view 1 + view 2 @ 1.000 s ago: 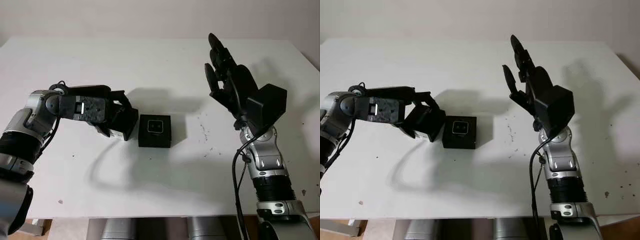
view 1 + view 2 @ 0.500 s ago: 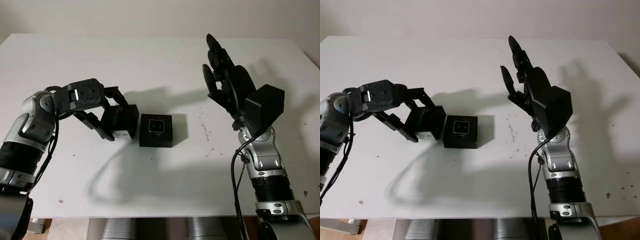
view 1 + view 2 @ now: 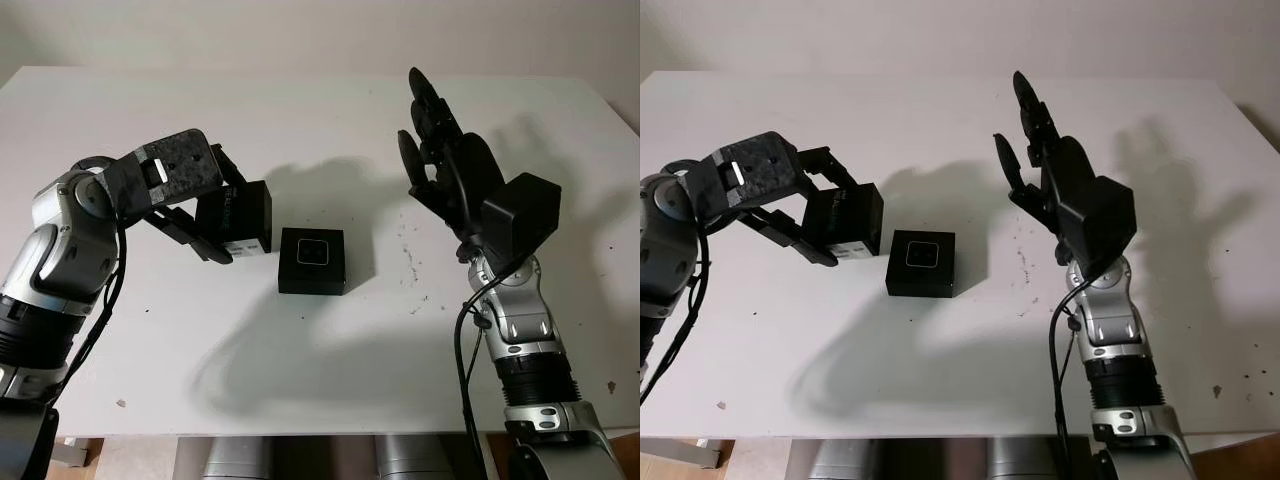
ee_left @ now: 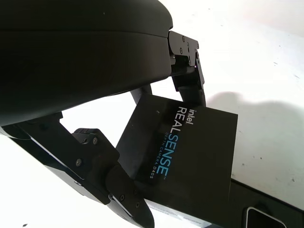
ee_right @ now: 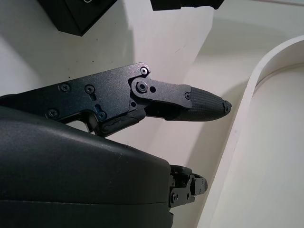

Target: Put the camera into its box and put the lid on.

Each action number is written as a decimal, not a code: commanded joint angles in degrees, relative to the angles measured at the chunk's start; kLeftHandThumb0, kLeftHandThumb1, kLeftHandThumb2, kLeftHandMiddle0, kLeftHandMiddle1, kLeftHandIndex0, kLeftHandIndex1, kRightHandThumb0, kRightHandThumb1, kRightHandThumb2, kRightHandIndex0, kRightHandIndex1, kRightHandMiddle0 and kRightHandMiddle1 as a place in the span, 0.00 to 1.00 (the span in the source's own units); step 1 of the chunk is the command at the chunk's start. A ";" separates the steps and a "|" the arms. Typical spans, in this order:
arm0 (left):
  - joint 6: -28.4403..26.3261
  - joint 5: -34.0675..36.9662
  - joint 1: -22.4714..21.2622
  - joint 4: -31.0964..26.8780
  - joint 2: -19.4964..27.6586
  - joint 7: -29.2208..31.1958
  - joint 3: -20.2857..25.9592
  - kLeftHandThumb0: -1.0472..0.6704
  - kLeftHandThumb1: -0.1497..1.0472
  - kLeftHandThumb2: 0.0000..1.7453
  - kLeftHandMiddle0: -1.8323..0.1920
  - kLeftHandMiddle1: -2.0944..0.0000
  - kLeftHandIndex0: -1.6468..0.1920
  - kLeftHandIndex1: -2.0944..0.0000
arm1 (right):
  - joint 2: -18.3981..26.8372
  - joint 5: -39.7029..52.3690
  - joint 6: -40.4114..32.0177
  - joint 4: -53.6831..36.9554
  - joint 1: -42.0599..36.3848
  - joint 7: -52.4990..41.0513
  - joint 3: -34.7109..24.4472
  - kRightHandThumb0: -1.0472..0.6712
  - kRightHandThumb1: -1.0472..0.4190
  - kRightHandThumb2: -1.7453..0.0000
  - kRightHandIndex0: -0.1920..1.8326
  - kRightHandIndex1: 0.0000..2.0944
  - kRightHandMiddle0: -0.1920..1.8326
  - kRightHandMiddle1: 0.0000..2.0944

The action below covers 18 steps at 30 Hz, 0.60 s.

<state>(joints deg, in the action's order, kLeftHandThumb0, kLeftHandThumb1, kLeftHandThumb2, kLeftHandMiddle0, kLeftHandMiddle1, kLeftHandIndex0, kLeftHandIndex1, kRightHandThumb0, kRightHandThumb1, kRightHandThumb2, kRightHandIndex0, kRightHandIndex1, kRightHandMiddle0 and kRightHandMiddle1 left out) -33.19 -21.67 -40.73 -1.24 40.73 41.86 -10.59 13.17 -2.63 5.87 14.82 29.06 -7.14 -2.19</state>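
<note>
Two hands over a white table (image 3: 300,370) | left hand (image 3: 190,200) grips the lid (image 3: 237,217) at left of centre, lifted | box (image 3: 312,261) with camera (image 3: 313,252) inside sits mid-frame | right hand (image 3: 445,160) open, raised at right

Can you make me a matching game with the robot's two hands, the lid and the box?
Things:
1. left hand
2. right hand
3. lid
4. box

States:
A. sits on the table, camera inside
B. raised over the table, open
C. held off the table
D. grips the lid

Pairs: 1-D, 2-B, 3-C, 4-A
</note>
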 commanded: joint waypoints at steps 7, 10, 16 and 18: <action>-6.98 3.94 -2.85 -3.48 -1.26 5.42 -0.50 0.53 0.87 0.03 0.65 0.19 0.72 0.15 | -2.05 0.45 0.24 -0.11 0.08 1.66 0.07 0.21 0.00 0.69 0.07 0.02 0.09 0.02; -9.47 5.66 -3.77 -3.83 -2.32 6.03 -1.16 0.52 0.85 0.02 0.61 0.18 0.70 0.13 | -2.59 1.24 -0.57 -0.25 0.25 1.59 -0.10 0.20 0.00 0.70 0.06 0.02 0.09 0.02; -11.57 7.65 -4.25 -3.16 -3.66 5.66 -2.80 0.50 0.84 0.03 0.61 0.19 0.68 0.15 | -3.26 1.74 -1.35 -1.39 -0.18 1.58 0.24 0.19 0.00 0.70 0.05 0.02 0.08 0.02; -12.98 7.84 -4.59 -2.75 -4.40 5.30 -3.49 0.50 0.85 0.03 0.62 0.18 0.69 0.16 | -3.60 1.94 -1.06 -1.67 -0.55 1.49 0.37 0.19 0.00 0.70 0.04 0.01 0.07 0.02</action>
<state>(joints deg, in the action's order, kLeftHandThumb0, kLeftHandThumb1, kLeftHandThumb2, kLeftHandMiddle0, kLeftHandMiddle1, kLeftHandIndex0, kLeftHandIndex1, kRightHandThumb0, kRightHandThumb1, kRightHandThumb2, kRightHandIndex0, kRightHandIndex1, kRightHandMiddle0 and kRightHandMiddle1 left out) -45.57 -14.21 -43.73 -3.89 36.86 47.38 -13.38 10.18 -1.10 4.78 14.63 28.90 -5.64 -1.86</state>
